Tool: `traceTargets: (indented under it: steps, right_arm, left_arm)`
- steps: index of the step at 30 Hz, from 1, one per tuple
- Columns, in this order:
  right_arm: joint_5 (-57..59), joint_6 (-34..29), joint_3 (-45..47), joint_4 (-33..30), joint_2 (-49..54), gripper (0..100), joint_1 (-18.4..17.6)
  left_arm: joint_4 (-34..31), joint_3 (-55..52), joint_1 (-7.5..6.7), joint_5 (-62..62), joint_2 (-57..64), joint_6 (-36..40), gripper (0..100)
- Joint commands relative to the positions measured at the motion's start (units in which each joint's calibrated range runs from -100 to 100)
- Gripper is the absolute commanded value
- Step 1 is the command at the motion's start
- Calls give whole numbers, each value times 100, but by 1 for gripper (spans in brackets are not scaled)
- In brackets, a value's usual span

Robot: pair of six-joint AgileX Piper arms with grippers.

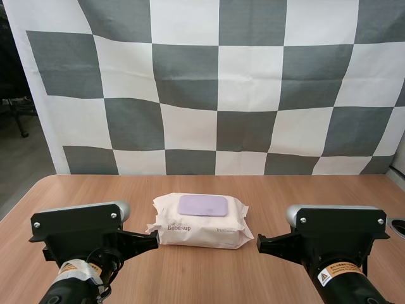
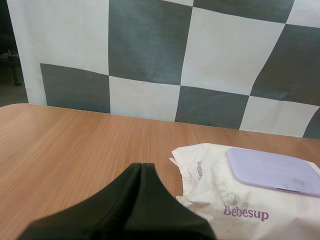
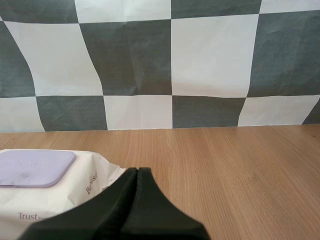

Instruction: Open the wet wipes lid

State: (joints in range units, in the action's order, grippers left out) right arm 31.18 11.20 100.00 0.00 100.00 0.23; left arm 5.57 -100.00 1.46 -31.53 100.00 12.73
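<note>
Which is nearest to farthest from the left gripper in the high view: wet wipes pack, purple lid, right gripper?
1. wet wipes pack, its left end right beside the left gripper.
2. purple lid, on the pack's top, centred.
3. right gripper, beyond the pack's right end.

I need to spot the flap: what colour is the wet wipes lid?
The lid is pale lilac; clearest in the left wrist view.
</note>
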Motion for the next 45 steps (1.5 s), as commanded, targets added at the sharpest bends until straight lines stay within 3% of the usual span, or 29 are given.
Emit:
traceTargets:
  steps: [1, 40, 45]
  right_arm:
    - [3, -2, 0, 0, 0, 0, -2]
    - [3, -2, 0, 0, 0, 0, -2]
    - [4, -2, 0, 61, 0, 0, -2]
  left_arm:
    - [-8, 0, 3, -12, 0, 4, 0]
    - [-8, 0, 3, 5, 0, 31, 0]
    - [-25, 0, 3, 1311, 0, -32, 0]
